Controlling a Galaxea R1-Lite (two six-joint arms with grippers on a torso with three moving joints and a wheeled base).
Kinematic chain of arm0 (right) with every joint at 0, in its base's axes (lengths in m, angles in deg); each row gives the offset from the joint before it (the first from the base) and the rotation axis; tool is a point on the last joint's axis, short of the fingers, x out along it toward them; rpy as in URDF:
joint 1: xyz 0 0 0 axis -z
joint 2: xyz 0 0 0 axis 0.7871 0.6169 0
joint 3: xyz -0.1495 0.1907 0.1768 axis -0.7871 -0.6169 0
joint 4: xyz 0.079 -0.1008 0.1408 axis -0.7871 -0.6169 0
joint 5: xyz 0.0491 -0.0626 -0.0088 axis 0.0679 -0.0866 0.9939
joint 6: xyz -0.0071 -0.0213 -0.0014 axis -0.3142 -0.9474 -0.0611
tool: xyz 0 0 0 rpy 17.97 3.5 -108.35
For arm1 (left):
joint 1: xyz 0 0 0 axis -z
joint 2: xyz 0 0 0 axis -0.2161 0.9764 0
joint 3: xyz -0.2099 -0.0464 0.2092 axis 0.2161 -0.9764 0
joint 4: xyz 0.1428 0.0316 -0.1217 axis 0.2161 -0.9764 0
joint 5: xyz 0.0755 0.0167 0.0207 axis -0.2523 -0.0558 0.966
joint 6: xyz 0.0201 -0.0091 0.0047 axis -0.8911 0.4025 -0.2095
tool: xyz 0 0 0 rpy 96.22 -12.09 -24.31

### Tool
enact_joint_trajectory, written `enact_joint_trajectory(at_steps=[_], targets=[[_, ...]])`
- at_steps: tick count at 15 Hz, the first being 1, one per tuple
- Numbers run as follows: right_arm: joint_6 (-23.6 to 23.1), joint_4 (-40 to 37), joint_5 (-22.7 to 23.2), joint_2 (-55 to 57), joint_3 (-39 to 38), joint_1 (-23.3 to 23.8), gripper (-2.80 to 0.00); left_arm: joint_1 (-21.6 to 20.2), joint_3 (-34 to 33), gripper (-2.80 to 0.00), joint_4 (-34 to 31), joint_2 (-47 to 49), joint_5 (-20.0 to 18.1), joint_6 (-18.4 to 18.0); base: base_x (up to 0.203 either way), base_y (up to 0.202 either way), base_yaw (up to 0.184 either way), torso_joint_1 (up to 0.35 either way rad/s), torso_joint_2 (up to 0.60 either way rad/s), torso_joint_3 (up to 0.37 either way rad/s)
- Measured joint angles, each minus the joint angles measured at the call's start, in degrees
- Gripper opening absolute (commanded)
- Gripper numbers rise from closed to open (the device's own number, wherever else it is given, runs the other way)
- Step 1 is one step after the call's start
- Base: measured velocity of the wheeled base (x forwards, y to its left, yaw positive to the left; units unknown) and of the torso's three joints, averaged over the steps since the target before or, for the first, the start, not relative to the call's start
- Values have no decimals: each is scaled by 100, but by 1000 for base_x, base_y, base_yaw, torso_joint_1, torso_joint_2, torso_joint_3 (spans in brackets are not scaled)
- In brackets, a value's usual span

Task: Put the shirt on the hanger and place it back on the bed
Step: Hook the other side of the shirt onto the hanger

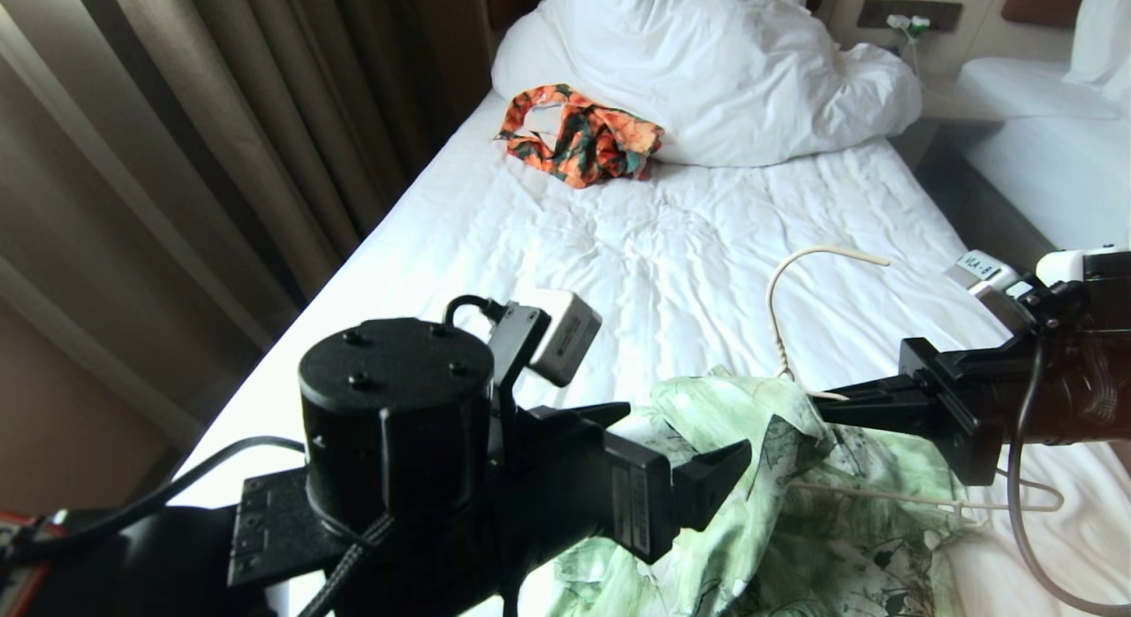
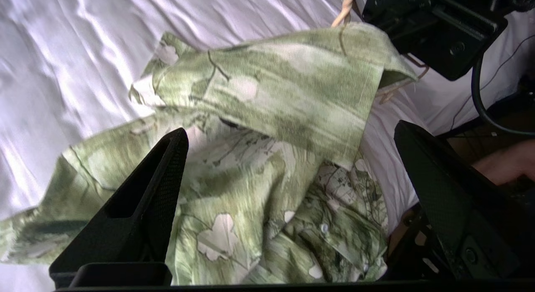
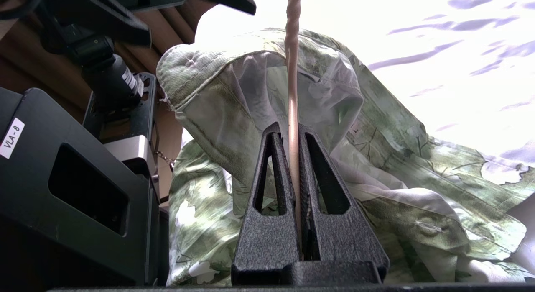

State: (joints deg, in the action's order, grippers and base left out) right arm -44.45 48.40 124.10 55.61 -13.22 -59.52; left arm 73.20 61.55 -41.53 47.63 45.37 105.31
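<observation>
Right end effector clamps the hanger steady inside the shirt. Left end effector hovers wide open, likely ready to tug fabric across the bed.

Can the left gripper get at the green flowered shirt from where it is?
Probably yes: the left gripper is open right above the green flowered shirt, nothing between them. The right gripper, shut on the cream wire hanger, stays to one side.
</observation>
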Motion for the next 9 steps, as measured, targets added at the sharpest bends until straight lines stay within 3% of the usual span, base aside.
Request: enact_joint_trajectory(at_steps=[2,6,9], targets=[[0,-1,0,33,9,-18,-280,242,-199,0,16,-12,2,311,0,0,0,0,0,0],[0,0,0,52,11,-22,-280,721,-262,0,20,130,65,481,0,0,0,0,0,0],[1,0,0,62,12,-16,-280,832,-49,0,24,392,91,487,0,0,0,0,0,0]])
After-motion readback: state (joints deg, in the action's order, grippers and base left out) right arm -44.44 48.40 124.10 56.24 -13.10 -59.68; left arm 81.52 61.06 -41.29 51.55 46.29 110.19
